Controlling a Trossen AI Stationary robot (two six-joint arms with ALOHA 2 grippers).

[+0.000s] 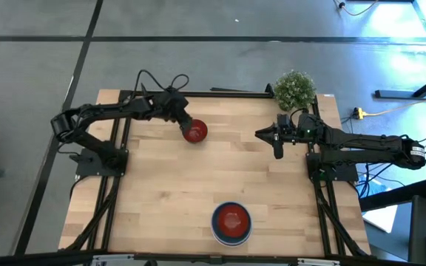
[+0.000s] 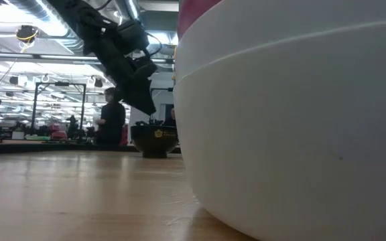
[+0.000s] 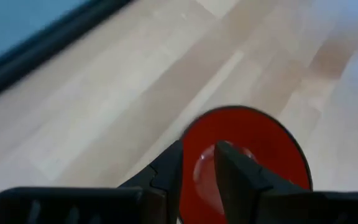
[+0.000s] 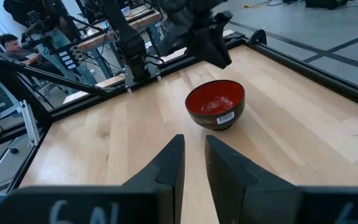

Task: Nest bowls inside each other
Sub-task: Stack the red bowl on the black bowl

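Note:
A small dark red bowl [image 1: 195, 132] stands upright on its foot on the far half of the table, also in the right wrist view [image 4: 216, 103] and the low view [image 2: 155, 140]. My left gripper [image 1: 183, 123] hovers just above its rim on the table's left side, fingers [image 3: 230, 163] a narrow gap apart, touching nothing. Near the table's near edge stands a stack [image 1: 231, 223]: a white bowl [image 2: 293, 127] outermost, a pink rim [image 2: 196, 12] above it, blue and dark red inside. My right gripper [image 1: 277, 145] waits at the far right, narrowly open.
A small green potted plant [image 1: 295, 89] stands at the table's far right corner, close behind my right arm. Bare wood lies between the single red bowl and the stack. People and workbenches [image 4: 17, 43] show in the room beyond the table.

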